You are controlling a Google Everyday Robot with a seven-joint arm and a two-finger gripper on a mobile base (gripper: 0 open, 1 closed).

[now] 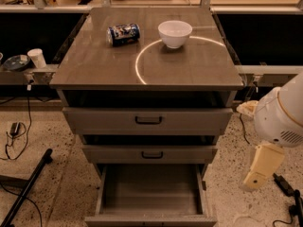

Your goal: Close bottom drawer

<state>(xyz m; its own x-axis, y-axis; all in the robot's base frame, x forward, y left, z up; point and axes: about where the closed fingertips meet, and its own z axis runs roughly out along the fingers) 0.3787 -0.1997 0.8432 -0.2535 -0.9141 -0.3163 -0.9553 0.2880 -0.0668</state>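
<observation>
The bottom drawer (150, 195) is the lowest of the cabinet's three. It stands pulled far out, and its grey tray is empty. Its front panel (150, 220) lies at the lower edge of the view, with the handle out of sight. The middle drawer (150, 153) and top drawer (148, 120) stick out a little. My arm's white joint (279, 115) and cream gripper (259, 170) hang to the right of the cabinet, level with the drawers and apart from them. My gripper is in view, at the arm's visible end at the lower right.
A blue can (123, 33) lies on its side and a white bowl (175, 33) stands on the cabinet top (94, 65). Cables (284, 186) lie on the floor at right. A black pole (26, 190) and cords lie at left. A paper cup (36, 57) stands on a ledge at left.
</observation>
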